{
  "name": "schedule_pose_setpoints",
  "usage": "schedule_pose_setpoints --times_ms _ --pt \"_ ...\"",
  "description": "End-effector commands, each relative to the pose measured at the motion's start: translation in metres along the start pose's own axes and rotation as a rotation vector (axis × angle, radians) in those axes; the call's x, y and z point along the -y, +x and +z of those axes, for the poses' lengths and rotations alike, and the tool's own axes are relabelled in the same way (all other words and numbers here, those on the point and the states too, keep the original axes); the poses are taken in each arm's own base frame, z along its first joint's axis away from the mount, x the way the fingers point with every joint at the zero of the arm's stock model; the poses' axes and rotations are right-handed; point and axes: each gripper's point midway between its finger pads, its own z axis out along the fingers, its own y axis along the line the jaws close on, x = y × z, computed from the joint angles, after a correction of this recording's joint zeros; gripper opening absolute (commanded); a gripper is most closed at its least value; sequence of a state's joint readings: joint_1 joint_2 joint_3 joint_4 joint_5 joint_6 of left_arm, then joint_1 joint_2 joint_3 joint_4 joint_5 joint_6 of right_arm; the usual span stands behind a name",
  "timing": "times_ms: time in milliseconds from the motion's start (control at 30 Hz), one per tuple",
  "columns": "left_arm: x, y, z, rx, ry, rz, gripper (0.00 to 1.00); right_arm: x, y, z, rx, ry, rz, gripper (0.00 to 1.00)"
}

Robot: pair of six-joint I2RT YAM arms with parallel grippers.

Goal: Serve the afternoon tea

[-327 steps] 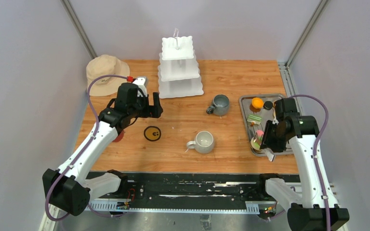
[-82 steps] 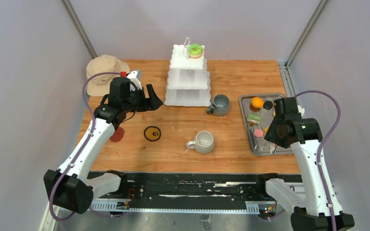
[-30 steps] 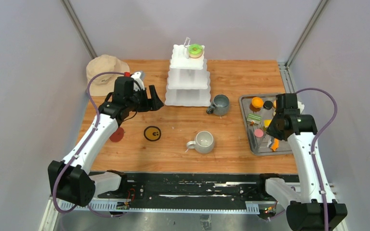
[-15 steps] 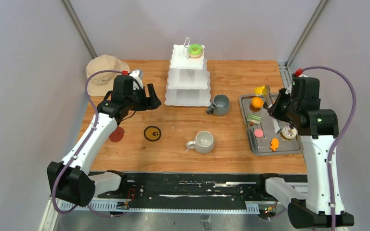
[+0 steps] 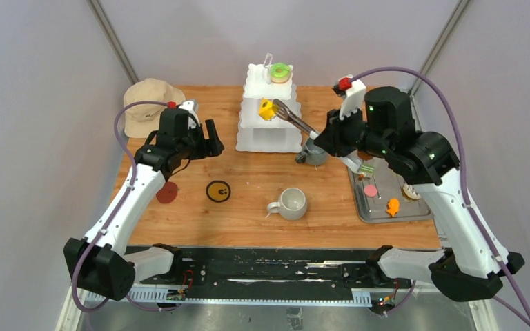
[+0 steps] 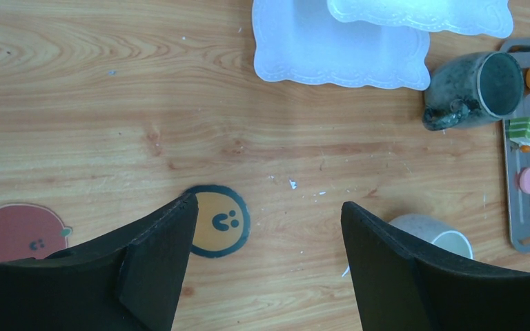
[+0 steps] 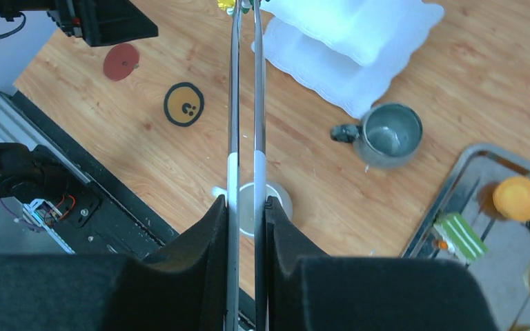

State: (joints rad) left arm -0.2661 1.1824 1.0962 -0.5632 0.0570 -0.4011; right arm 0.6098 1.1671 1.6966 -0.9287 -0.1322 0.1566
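The white three-tier stand (image 5: 269,134) stands at the back centre, a green-pink donut (image 5: 279,71) on its top tier. My right gripper (image 5: 329,136) (image 7: 246,201) is shut on metal tongs (image 5: 297,121) (image 7: 246,103). The tong tips pinch a yellow pastry (image 5: 266,109) (image 7: 227,4) over the stand's middle tier. One grey mug (image 5: 312,152) (image 7: 390,134) sits right of the stand, the other (image 5: 292,203) nearer the front. My left gripper (image 5: 210,141) (image 6: 269,207) hovers open and empty left of the stand, above the wood.
A steel tray (image 5: 381,211) at the right holds pink (image 5: 370,189), orange (image 5: 393,206) and green-striped (image 7: 460,234) pieces. A beige hat (image 5: 146,103) lies at the back left. A yellow smiley coaster (image 5: 218,191) and a red one (image 5: 166,192) lie on the table.
My right arm has risen from the tray and swung left to the stand, carrying the yellow pastry in the tongs. The left arm has barely moved.
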Motion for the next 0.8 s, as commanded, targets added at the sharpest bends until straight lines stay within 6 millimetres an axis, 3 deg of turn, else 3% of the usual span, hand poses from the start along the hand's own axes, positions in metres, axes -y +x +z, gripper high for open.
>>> schedule_pose_setpoints --times_ms 0,200,367,767 --pt "0.0 -0.009 -0.014 0.047 -0.014 0.0 0.8 -0.023 -0.029 0.016 0.071 -0.068 -0.123 0.01" --pt "0.0 -0.009 -0.018 0.057 -0.017 -0.003 0.81 -0.029 -0.054 0.043 0.14 -0.07 -0.146 0.01" --pt "0.0 -0.011 -0.021 0.062 -0.02 -0.002 0.8 -0.019 -0.074 0.063 0.173 -0.004 -0.145 0.01" --pt "-0.004 -0.01 -0.02 0.057 -0.036 0.003 0.8 -0.004 -0.095 0.119 0.174 0.093 -0.148 0.01"
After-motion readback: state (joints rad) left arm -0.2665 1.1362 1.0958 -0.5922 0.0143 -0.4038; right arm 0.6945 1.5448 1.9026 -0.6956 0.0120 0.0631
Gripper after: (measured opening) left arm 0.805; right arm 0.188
